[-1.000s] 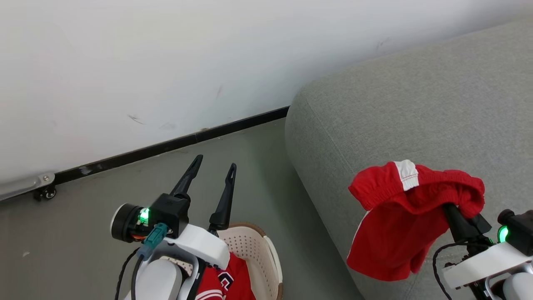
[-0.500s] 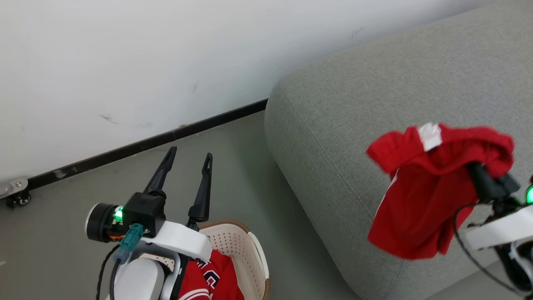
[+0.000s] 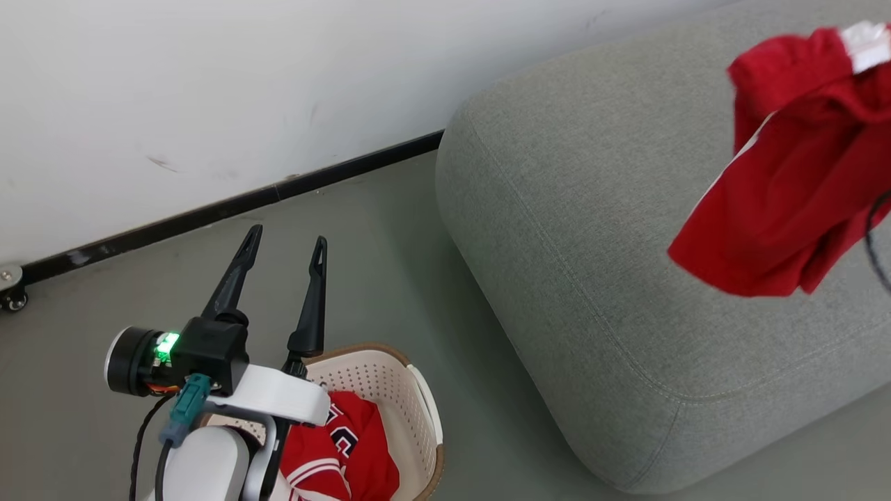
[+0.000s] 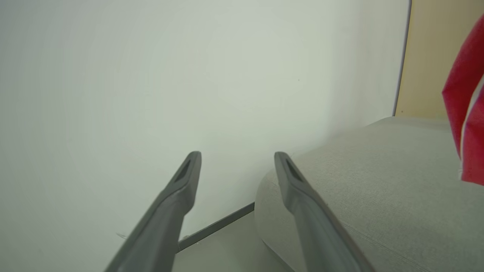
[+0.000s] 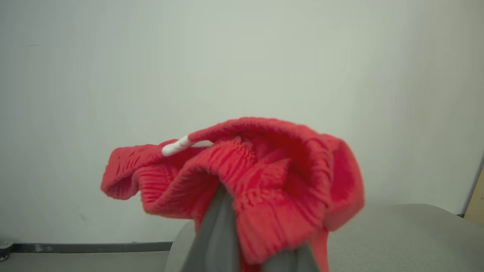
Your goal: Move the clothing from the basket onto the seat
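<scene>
Right gripper (image 5: 252, 241) pinched on the red shorts (image 3: 786, 174), dangling above the seat (image 3: 592, 209), not set down yet. Left gripper (image 3: 287, 236) spread wide, empty, by the basket (image 3: 426, 396). I've got the jersey (image 3: 341, 445) in there left to move.

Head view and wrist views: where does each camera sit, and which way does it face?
Head view: from the head, down at basket, seat, floor; open left gripper shows.
Left wrist view: along that gripper's fingers toward the wall.
Right wrist view: toward the wall; right gripper shut on the shorts.
All share the seat and shorts.
</scene>
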`<state>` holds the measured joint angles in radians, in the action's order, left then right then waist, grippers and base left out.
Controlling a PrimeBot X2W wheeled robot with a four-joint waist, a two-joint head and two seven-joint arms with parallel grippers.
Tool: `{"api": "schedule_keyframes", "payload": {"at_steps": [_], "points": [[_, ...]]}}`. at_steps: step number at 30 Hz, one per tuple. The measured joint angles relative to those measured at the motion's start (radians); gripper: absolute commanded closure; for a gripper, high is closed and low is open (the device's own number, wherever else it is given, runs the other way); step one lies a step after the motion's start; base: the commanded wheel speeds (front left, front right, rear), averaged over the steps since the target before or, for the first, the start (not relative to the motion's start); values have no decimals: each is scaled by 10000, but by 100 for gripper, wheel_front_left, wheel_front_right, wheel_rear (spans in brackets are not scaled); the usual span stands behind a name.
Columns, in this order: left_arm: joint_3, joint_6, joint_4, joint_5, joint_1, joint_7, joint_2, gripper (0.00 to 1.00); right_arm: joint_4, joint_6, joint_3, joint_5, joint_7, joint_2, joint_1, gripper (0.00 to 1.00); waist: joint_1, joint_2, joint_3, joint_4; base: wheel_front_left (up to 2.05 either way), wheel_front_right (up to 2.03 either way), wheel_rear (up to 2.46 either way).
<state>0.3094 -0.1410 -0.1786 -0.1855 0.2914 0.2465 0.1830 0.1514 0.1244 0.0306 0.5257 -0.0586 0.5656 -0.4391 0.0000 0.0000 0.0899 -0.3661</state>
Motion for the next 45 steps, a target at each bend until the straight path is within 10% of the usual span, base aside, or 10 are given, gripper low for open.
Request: {"api": "schedule_keyframes", "payload": {"at_steps": [45], "points": [[-67, -88, 2934, 639, 218, -1501, 899, 0, 4984, 2, -458, -612, 153, 1628, -4237, 100, 0, 0, 2560, 1731, 0, 0, 0]]}}
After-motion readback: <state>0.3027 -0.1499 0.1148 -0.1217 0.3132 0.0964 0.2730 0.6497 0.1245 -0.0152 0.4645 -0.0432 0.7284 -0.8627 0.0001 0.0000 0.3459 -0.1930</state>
